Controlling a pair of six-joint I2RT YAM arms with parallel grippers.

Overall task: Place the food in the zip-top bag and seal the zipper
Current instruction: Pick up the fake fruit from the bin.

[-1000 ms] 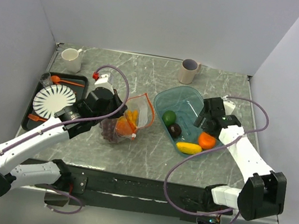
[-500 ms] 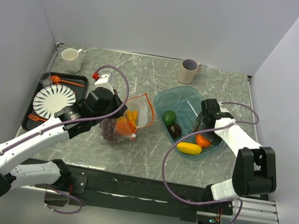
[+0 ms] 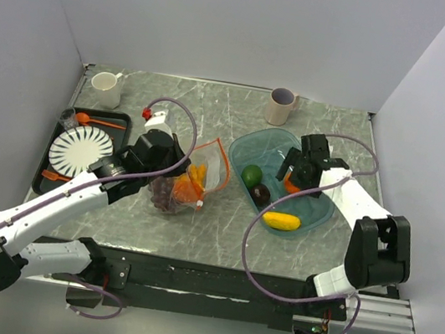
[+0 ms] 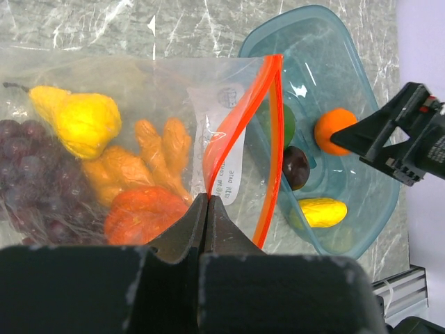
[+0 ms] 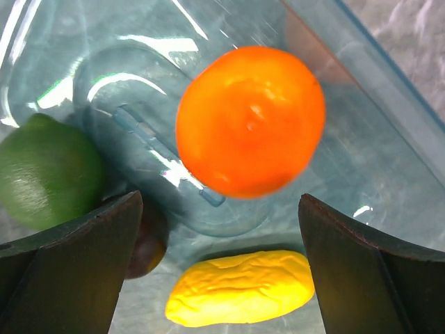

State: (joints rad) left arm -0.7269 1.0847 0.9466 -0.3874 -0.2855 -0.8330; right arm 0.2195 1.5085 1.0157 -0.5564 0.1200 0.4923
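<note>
Orange fruit (image 5: 250, 122), prob. ungripped, btwn wide right claw (image 5: 219, 202).

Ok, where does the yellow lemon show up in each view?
Top external: yellow lemon at the near end of the teal bowl.
Left wrist: lemon at lower right, inside the bowl.
Right wrist: lemon at bottom centre, below the orange.
Shared landmark: the teal bowl.

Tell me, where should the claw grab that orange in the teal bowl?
Probably across its round middle, coming from straight above: the orange is a ball lying loose in the bowl, whose walls block the sides. The open right claw hangs over it.
</note>
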